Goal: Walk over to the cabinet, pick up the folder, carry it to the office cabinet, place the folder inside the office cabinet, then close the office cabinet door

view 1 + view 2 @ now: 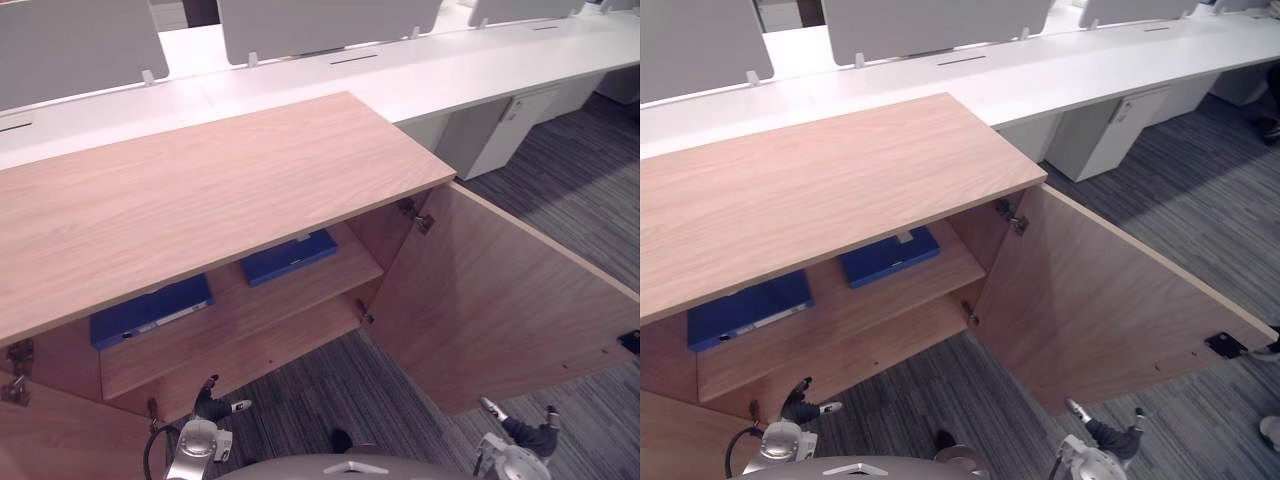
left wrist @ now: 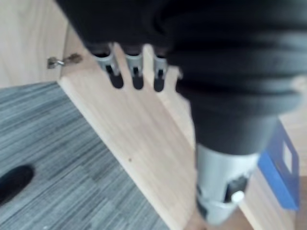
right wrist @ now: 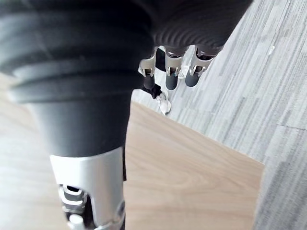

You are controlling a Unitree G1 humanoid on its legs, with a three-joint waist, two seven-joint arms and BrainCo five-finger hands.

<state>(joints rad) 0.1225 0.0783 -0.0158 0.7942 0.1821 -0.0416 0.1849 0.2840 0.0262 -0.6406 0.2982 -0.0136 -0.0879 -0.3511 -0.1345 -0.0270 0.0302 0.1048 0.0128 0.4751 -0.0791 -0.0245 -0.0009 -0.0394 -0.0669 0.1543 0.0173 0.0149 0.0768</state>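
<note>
Down at the left, the left hand [image 1: 212,402] hangs before the open office cabinet [image 1: 200,190], fingers loosely straight and holding nothing. Two blue folders lie flat and apart on its upper shelf [image 1: 250,315]: the left folder [image 1: 150,310], then the right folder [image 1: 288,257]. In front of the swung-out right door [image 1: 500,300], the right hand [image 1: 525,432] hangs likewise, empty.
</note>
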